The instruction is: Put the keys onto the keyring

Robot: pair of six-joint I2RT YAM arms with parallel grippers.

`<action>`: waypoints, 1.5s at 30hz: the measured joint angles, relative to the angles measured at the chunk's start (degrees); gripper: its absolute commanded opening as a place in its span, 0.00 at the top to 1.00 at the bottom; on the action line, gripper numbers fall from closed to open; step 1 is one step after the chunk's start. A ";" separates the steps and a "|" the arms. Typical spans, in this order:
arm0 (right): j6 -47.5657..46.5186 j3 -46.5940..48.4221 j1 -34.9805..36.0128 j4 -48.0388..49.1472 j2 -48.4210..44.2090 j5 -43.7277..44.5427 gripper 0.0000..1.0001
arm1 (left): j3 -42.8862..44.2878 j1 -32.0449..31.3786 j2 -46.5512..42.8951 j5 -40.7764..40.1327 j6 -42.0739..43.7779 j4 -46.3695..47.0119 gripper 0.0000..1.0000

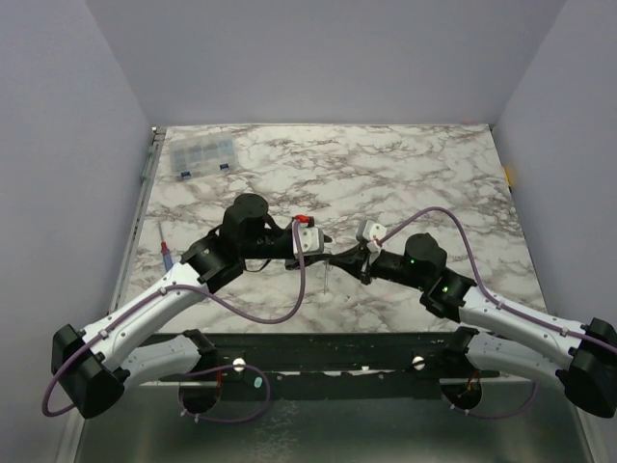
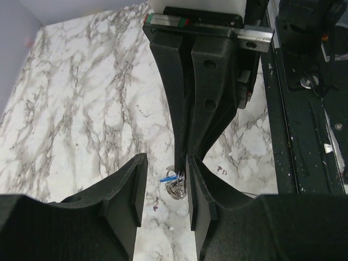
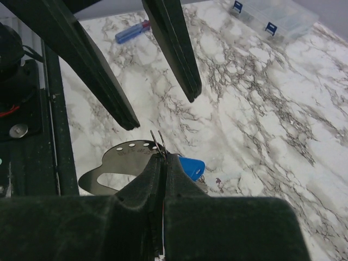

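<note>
My right gripper point(image 3: 165, 157) is shut on the keyring point(image 3: 157, 140), whose two thin wire turns stick up from between its tips. The ring's blue tag point(image 3: 190, 165) lies just right of the fingers. A flat grey key point(image 3: 117, 163) with small holes hangs at the ring on the left. In the left wrist view the ring and tag point(image 2: 175, 185) hang under the right gripper point(image 2: 185, 163), above the marble. My left gripper point(image 2: 166, 190) is open, with the ring between and below its fingers. Both grippers meet mid-table, left point(image 1: 323, 247) and right point(image 1: 349, 257).
A clear compartment box point(image 1: 201, 154) stands at the table's far left corner, also in the right wrist view point(image 3: 274, 16). A blue-handled screwdriver point(image 1: 166, 253) lies by the left edge. The black base rail point(image 1: 318, 352) runs along the near edge.
</note>
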 measured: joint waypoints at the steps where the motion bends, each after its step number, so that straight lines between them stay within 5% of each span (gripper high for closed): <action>1: 0.02 0.00 0.00 0.00 0.00 -0.39 0.99 | 0.00 0.00 0.50 -0.02 0.07 -0.52 0.60; 26: 0.26 0.00 0.11 -1.77 -0.87 -2.23 0.99 | -1.77 -0.02 3.17 -0.20 0.09 -1.36 0.69; 33: 0.26 0.00 0.15 -2.14 -0.92 -2.23 0.99 | -1.97 0.00 3.17 -0.17 0.09 -1.36 0.53; 45: 0.46 0.00 0.15 -2.80 -1.84 -2.21 0.99 | -2.08 0.26 3.04 1.40 -0.02 -1.25 0.52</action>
